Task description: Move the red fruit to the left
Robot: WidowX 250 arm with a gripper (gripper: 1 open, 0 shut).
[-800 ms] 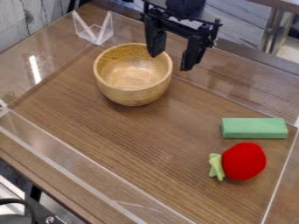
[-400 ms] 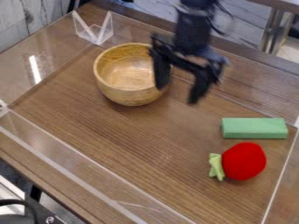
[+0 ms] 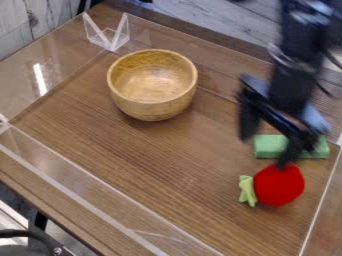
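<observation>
The red fruit [image 3: 278,186] lies on the wooden table near the front right, its light green stem [image 3: 247,190] pointing left. My gripper [image 3: 277,140] hangs just above and behind the fruit, blurred by motion, with its two dark fingers [image 3: 249,118] spread wide and nothing between them. It partly covers the green block behind the fruit.
A flat green rectangular block [image 3: 315,148] lies just behind the fruit at the right edge. A wooden bowl [image 3: 152,84] stands at the back left of centre. Clear plastic walls [image 3: 54,170] border the table, and a clear folded stand [image 3: 106,33] sits at the far back left.
My gripper has travelled from above the bowl's right rim across to the right and forward, ending over the red fruit. Its fingers stayed open. The fruit, block and bowl have not moved.
</observation>
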